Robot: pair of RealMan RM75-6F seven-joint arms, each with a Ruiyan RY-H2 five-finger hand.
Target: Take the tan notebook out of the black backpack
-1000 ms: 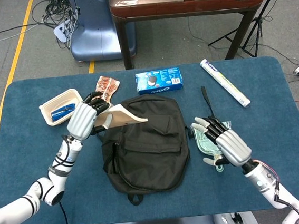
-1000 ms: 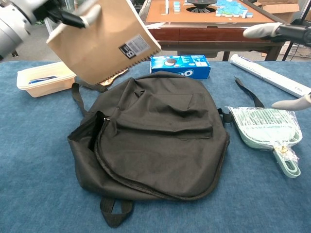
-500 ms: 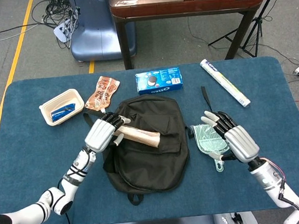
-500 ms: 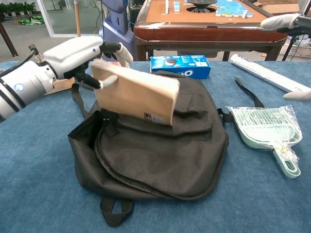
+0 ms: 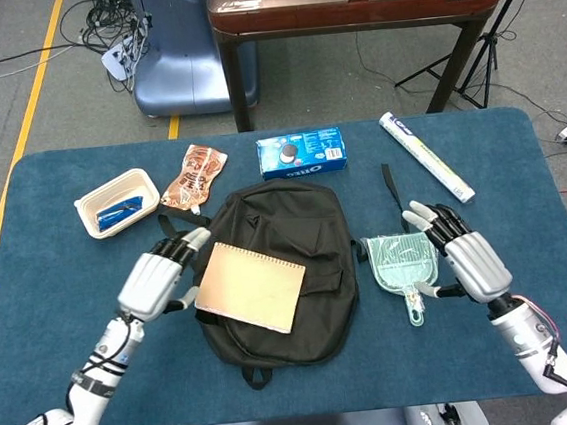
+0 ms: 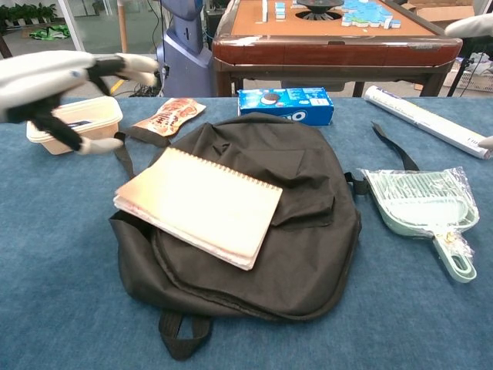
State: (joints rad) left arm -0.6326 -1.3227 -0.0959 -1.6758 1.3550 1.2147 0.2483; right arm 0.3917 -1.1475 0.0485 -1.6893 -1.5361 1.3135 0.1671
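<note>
The tan notebook lies flat on top of the black backpack, over the bag's left half near the middle of the head view, its spiral edge along the upper side. There is one notebook and one backpack. In the chest view the notebook overhangs the backpack's left edge slightly.

Around them on the blue table sit one Oreo box above the bag, one brown snack packet at upper left, one white tray holding a blue item further left, one white roll at upper right, and one pale green dustpan in clear wrap just right of the bag.

Two hands show. The left hand hovers just left of the notebook, palm down, fingers spread and released, holding nothing; in the chest view it floats at the upper left, apart from the notebook. The right hand hangs just right of the dustpan, back upward, fingers extended and apart, grasping nothing. In the chest view only its fingertips appear at the right edge.
</note>
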